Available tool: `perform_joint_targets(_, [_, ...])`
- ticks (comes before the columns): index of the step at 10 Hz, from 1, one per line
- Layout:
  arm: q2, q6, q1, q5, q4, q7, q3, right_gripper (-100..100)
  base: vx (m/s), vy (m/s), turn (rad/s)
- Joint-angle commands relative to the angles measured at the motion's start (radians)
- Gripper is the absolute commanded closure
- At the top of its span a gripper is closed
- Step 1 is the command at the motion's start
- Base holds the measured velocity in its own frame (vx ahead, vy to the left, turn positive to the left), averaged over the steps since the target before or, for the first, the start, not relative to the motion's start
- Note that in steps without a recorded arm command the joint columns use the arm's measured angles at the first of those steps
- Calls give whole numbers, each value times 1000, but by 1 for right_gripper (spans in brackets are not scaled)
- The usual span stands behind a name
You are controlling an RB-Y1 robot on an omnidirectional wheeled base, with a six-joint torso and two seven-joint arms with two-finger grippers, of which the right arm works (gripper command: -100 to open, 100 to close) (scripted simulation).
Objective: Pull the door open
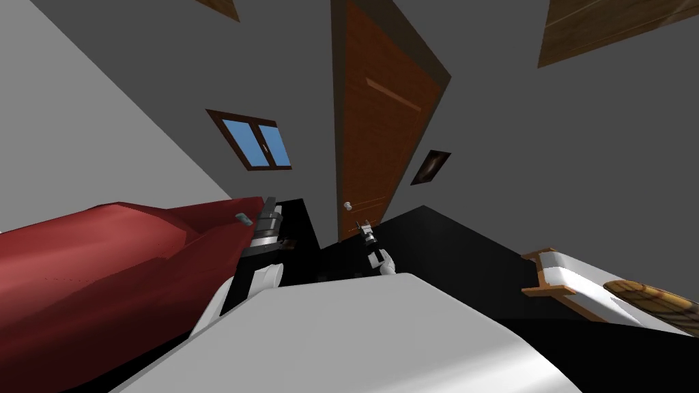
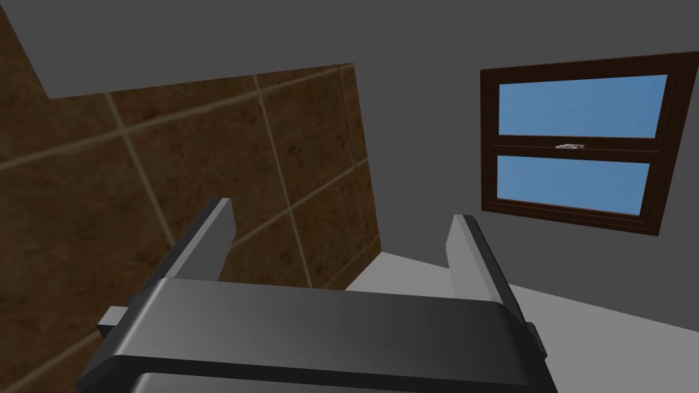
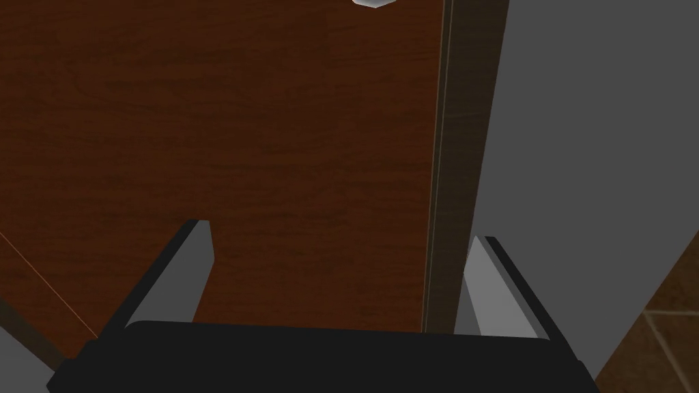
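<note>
Grey walls [image 1: 546,170] frame a closed brown wooden door [image 1: 375,123]. Right gripper [image 3: 341,245], fingers wide and empty, faces it short of the small white round knob [image 3: 373,3] (left gripper [image 2: 341,235] equally open); closing here would likely miss.

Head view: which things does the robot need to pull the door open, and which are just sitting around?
For the job:
brown door
pale knob
right gripper, open, pointed at the door

Just there:
window
red furniture
wall picture
white seat with wooden frame
left gripper, open, off to the side
</note>
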Motion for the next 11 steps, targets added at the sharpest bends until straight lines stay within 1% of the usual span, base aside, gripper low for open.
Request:
perform_joint_targets(1, [6, -4, -17, 13, 39, 33, 0, -100, 102, 2, 31])
perform_joint_targets(2, [10, -8, -27, 20, 64, 51, -1, -100, 96, -8, 24])
perform_joint_targets(3, [17, -14, -44, 33, 107, 83, -2, -100, 113, -30, 34])
perform_joint_targets(6, [27, -23, -68, 51, 167, 127, -3, -100, 100, -24, 22])
perform_joint_targets(9, [44, -35, -100, 74, 244, 184, -4, -100, 105, -47, 20])
perform_joint_targets(10, [40, -48, -112, 64, 264, 179, -11, -100, 53, -24, 8])
perform_joint_targets(11, [31, -46, -112, 44, 266, 199, 3, -100, -19, 12, 203])
